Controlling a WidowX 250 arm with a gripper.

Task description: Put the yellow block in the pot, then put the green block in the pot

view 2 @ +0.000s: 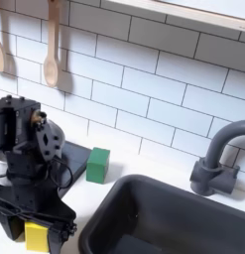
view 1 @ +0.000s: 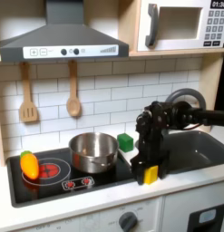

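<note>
The yellow block [view 1: 150,174] sits between the fingers of my gripper [view 1: 150,176], low over the white counter between the stove and the sink. In the second exterior view the gripper [view 2: 37,238] points down, its black fingers closed against both sides of the yellow block [view 2: 37,234]. The green block [view 1: 126,141] rests on the counter behind the gripper, just right of the pot [view 1: 93,151] in the first exterior view. The round silver pot stands on the stove. The green block [view 2: 97,165] also lies right of the arm in the second exterior view.
An orange-yellow toy vegetable [view 1: 29,164] lies on the stove's left burner. The dark sink basin [view 2: 164,218] and grey faucet [view 2: 218,164] are right of the gripper. Wooden utensils [view 1: 73,91] hang on the tiled wall.
</note>
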